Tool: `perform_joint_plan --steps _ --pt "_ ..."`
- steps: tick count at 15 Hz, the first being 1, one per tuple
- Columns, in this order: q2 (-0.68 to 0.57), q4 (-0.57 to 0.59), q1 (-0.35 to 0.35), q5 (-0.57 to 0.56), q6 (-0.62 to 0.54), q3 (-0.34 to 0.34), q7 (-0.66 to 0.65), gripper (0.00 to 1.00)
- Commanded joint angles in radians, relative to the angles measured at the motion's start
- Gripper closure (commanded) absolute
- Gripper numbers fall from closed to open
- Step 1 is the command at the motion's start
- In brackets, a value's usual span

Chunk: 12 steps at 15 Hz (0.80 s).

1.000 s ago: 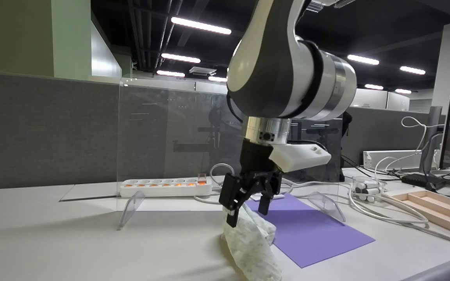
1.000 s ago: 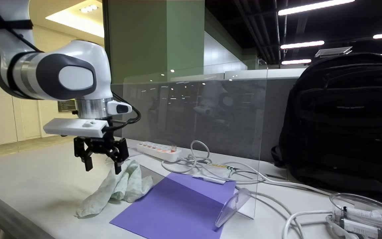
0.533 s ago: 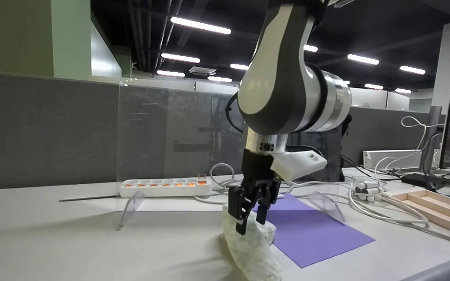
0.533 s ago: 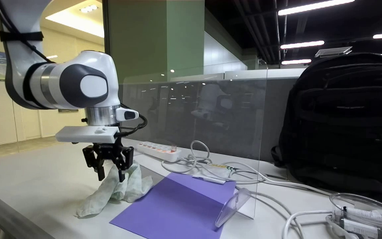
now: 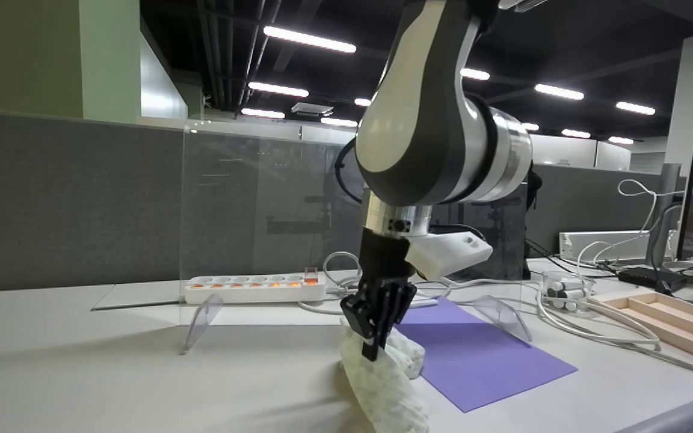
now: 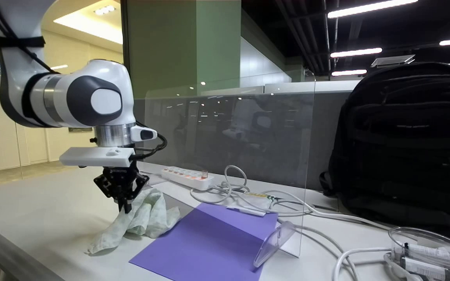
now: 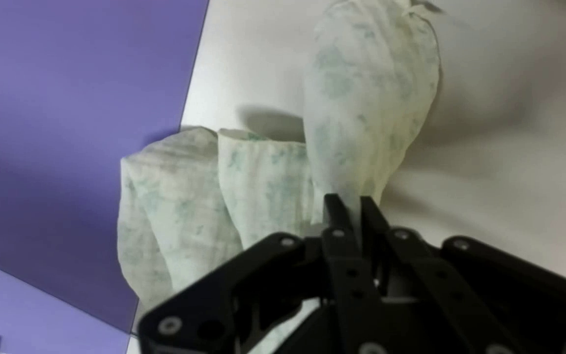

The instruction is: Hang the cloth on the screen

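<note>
The cloth [image 5: 385,388] is pale with faint green marks and lies crumpled on the table, its folds bunched up beside a purple sheet. My gripper [image 6: 124,208] points down at it in both exterior views. From the wrist view, the gripper [image 7: 350,199] has its fingertips close together with a raised fold of the cloth [image 7: 371,93] pinched in the narrow gap. The rest of the cloth spreads to the left and under the fingers. Behind the gripper stands the screen [image 5: 262,204], a clear upright panel on transparent feet; in an exterior view the screen [image 6: 229,128] shows reflections of the arm.
The purple sheet [image 6: 205,246] lies flat under part of the screen. Beyond the screen are a white power strip [image 5: 256,290] and loose cables. A black backpack [image 6: 408,148], a clear jar with vials [image 6: 430,253] and a wooden tray [image 5: 671,328] stand around.
My gripper has come down onto the cloth, and its jaws have gone from wide open to closed on a fold. The cloth has shifted slightly; the screen has stayed put.
</note>
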<state>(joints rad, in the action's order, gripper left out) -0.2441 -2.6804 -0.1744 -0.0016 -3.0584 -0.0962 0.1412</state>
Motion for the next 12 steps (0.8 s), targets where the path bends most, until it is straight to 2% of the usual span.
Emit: perform_joint_plan --steps 1,3,4,7,9,12 --pt "0.033 -0.003 0.048 0.005 0.032 -0.058 -0.020 1.00" --pt "0.068 -0.001 0.058 0.022 0.072 -0.084 -0.036 1.00" --pt "0.093 0.002 0.088 0.059 0.105 -0.131 -0.024 1.00" --pt "0.228 0.013 0.103 0.166 0.226 -0.194 0.023 1.00" --pt "0.333 0.034 0.071 0.231 0.327 -0.184 0.060 1.00" --pt "0.482 0.078 0.022 0.227 0.482 -0.125 0.066 1.00"
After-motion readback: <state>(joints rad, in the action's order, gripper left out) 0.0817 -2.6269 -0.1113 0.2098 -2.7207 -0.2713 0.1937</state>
